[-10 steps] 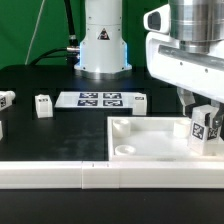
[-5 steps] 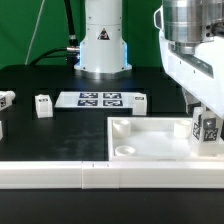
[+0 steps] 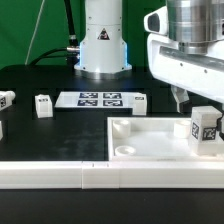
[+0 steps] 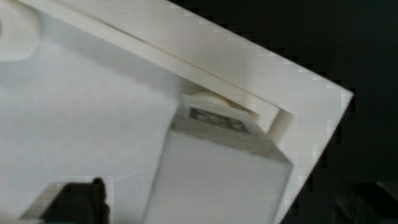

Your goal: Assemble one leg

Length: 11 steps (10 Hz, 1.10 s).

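One leg (image 3: 205, 126), small, light, rigid plastic, stands in the tray's (image 3: 150, 150) near corner at the exterior view's right. It is probably best grasped by its flat sides. The gripper (image 3: 186, 97) hovers just above, holding nothing; its fingers are spread wide.

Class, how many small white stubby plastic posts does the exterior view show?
4 posts: view's left edge, next to it, right of the marker board, in the white square tray's right corner. More may be hidden.
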Tool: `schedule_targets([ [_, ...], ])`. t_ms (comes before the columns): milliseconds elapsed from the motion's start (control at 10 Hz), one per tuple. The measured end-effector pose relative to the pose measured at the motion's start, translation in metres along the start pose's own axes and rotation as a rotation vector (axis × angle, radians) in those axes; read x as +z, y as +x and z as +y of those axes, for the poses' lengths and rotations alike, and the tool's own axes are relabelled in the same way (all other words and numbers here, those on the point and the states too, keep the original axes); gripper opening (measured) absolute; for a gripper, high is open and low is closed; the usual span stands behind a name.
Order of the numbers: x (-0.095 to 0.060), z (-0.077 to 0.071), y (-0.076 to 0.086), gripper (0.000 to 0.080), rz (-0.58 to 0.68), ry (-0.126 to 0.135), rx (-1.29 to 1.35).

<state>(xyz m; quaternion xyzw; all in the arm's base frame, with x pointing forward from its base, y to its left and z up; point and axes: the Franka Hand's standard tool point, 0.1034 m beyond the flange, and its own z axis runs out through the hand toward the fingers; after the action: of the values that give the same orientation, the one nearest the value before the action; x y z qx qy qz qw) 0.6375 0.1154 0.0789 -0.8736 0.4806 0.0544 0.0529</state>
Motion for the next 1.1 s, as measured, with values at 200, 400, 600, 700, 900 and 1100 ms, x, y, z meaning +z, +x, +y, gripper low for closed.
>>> schedule_targets([
  [200, 0.0023, -0.0016, -0.004, 0.0648, 0.0, -0.001, -0.192],
  [400, 0.0028, -0.0034, -0.0057, 0.0648, 0.015, -0.008, -0.432],
  [600, 0.0021, -0.0058, -0.009, 0.0648, 0.048, -0.046, -0.662],
  [700, 0.0021, -0.0065, -0.0102, 0.0648, 0.058, -0.061, -0.746],
  [900, 0.0015, -0.0041, -0.0049, 0.0648, 0.054, -0.071, -0.964],
  [1100, 0.0015, -0.0019, -0.0011, 0.0648, 0.051, -0.076, -1.071],
])
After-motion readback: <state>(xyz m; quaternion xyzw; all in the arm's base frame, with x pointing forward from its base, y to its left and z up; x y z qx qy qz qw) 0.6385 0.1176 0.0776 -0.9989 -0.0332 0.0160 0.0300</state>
